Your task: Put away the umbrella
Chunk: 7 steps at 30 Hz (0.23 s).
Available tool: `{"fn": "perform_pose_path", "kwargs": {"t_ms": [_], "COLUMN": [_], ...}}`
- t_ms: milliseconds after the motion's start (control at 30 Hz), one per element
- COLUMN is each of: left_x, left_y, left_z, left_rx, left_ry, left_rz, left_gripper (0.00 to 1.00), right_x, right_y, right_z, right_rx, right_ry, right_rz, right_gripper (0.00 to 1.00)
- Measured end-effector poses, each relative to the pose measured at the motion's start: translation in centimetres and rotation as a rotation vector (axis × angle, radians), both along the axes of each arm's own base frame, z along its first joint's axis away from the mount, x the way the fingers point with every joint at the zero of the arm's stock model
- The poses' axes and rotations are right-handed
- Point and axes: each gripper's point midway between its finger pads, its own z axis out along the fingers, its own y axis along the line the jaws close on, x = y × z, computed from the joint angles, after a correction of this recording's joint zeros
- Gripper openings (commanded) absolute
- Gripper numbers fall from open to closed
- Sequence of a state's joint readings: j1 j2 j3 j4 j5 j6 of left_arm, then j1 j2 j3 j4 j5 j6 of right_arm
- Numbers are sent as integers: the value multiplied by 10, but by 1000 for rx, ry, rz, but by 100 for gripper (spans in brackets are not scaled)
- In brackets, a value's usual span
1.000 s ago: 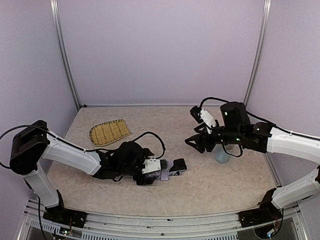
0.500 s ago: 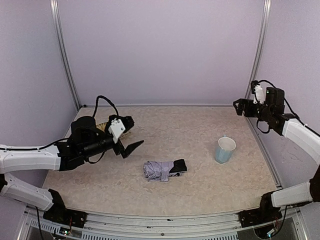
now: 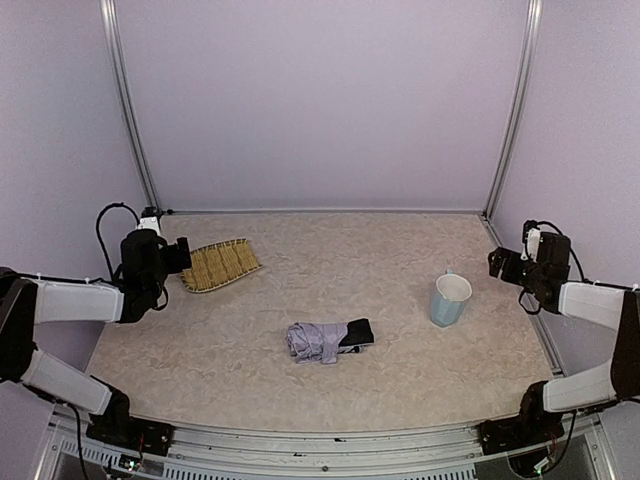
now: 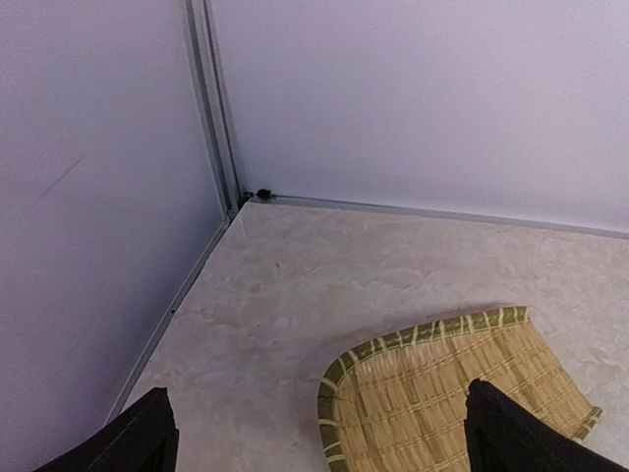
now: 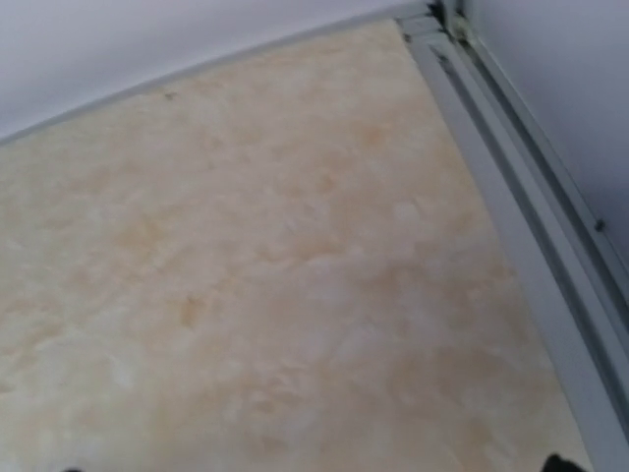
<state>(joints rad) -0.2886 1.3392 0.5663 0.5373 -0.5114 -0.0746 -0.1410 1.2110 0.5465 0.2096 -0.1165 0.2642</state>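
Observation:
The umbrella (image 3: 323, 340) lies folded on the table near the middle, a crumpled lavender bundle with a black end pointing right. No gripper touches it. My left gripper (image 3: 181, 256) hovers at the far left beside the straw tray, open and empty. In the left wrist view its black fingertips (image 4: 145, 436) stand wide apart at the bottom corners. My right gripper (image 3: 498, 263) is drawn back to the right wall, right of the cup. It is open and empty, and in the right wrist view only its tips (image 5: 558, 462) show over bare table. The umbrella is out of both wrist views.
A woven straw tray (image 3: 220, 264) lies at the back left and also shows in the left wrist view (image 4: 442, 388). A light blue cup (image 3: 449, 299) stands upright at the right. Lavender walls with metal posts (image 3: 135, 120) close in three sides.
My left gripper has let go of the umbrella and pulled back to the far left by the tray. My right arm has drawn back from the cup to the right wall.

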Motion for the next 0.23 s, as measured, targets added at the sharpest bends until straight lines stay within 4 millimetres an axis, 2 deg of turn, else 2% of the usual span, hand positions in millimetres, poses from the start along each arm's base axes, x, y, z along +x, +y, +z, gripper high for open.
{"fn": "perform_pose_path", "kwargs": {"t_ms": [100,233], "left_x": [-12,-18], "left_y": [15,36], "left_z": [-24,-37], "left_rx": [9,3], "left_ry": [21,3], "left_rz": [63,134], "left_gripper": [99,99], "right_x": [-1,2], "right_y": [-5,-12], "right_z": [-8,-9], "right_rx": [-6,-20], "right_ry": [-2,-33], "right_rz": [-31,-68], "right_gripper": [100,99]}}
